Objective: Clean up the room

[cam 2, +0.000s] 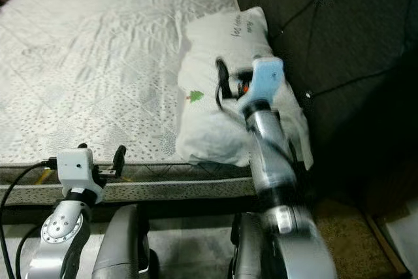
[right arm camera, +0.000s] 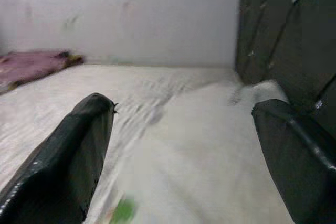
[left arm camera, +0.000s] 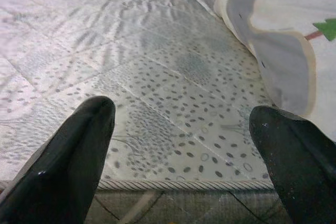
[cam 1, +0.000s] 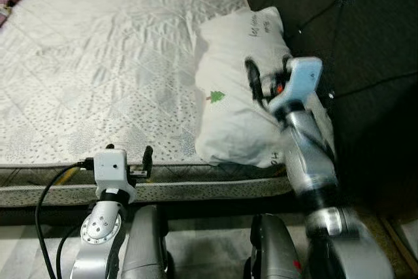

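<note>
A white pillow with a small green tree print lies on the right side of the mattress, against the dark headboard. My right gripper is raised over the pillow's middle, open, with nothing between its fingers; the right wrist view looks along the pillow toward the wall. My left gripper sits low at the bed's front edge, open and empty. In the left wrist view its fingers frame the dotted mattress cover, and the pillow's corner shows to one side.
A dark tufted headboard rises along the right of the bed. A pink cloth lies at the far left corner of the mattress, near the pale wall. Bare floor shows beside the bed at lower right.
</note>
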Controlling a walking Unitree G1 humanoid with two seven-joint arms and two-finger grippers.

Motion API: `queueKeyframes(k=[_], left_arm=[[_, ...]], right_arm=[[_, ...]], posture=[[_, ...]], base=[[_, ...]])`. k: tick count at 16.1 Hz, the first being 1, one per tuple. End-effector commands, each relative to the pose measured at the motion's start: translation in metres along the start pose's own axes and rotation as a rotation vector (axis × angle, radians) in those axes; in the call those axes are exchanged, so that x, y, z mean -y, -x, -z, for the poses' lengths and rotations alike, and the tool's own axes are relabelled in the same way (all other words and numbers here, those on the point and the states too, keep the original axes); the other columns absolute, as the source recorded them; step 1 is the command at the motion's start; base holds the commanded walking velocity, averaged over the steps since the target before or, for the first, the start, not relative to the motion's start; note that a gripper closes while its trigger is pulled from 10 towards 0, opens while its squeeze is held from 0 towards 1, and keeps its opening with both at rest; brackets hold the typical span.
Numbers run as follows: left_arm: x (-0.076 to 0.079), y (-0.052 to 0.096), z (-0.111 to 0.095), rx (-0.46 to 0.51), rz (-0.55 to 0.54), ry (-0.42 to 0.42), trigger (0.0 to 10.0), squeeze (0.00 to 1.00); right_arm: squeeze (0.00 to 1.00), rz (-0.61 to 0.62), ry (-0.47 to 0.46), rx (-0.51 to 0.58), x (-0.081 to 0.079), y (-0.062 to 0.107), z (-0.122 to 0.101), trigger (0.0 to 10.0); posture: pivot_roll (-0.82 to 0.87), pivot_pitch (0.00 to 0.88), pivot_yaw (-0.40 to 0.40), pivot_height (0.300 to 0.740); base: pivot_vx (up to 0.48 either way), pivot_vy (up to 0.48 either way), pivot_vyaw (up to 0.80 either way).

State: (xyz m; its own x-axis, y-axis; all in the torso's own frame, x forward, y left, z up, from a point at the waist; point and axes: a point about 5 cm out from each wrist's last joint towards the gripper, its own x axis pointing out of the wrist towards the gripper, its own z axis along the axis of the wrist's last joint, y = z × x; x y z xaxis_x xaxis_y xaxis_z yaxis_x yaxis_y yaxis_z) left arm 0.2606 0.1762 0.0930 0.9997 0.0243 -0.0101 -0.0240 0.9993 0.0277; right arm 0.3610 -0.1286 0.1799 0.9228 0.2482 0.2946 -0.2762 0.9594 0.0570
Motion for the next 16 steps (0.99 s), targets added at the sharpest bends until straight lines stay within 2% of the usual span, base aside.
queueKeyframes(k=[1,2,3,4,5,9,12,16], left_arm=[[-0.003,-0.001,0.0,0.005,-0.017,-0.001,10.0,0.0],[-0.003,-0.001,0.0,0.007,-0.022,0.002,10.0,0.0],[-0.003,-0.002,0.0,0.012,-0.024,0.005,10.0,0.0],[-0.002,-0.004,-0.001,0.016,-0.025,0.007,10.0,0.0],[-0.003,-0.007,-0.002,0.025,-0.027,0.012,10.0,0.0],[-0.003,-0.018,-0.006,0.05,-0.025,0.012,10.0,0.0],[-0.002,-0.026,-0.009,0.073,-0.027,0.018,10.0,0.0],[-0.003,-0.033,-0.014,0.093,-0.039,0.036,10.0,0.0]], right_arm=[[1.0,-0.017,-0.026,-0.042,0.001,0.008,0.007,10.0],[1.0,-0.002,-0.026,-0.06,0.002,0.016,0.013,10.0],[0.0,-0.014,-0.085,-0.107,-0.005,0.028,0.022,10.0],[0.0,-0.019,-0.088,-0.108,-0.009,0.029,0.022,10.0],[0.0,-0.062,-0.094,-0.06,-0.02,0.03,0.014,10.0],[0.0,-0.082,-0.126,-0.007,-0.032,0.016,-0.005,10.0],[0.0,-0.089,-0.132,0.017,-0.033,0.009,-0.014,10.0],[0.0,-0.064,-0.145,0.03,-0.034,0.01,-0.018,10.0]], posture=[[0.1,0.052,-0.011,0.57],[0.1,0.048,-0.01,0.57],[0.1,0.035,-0.006,0.57],[0.09,0.03,-0.004,0.57],[0.09,0.029,0.001,0.57],[0.08,0.0,0.006,0.603],[0.07,0.0,0.006,0.636],[0.06,0.0,0.006,0.687]], base=[[0.0,0.0,0.0],[0.0,0.0,0.0],[0.0,0.0,0.0],[0.0,0.0,0.0],[0.0,0.0,0.0],[0.0,0.0,0.0],[0.0,0.0,0.0],[0.0,0.0,0.0]])
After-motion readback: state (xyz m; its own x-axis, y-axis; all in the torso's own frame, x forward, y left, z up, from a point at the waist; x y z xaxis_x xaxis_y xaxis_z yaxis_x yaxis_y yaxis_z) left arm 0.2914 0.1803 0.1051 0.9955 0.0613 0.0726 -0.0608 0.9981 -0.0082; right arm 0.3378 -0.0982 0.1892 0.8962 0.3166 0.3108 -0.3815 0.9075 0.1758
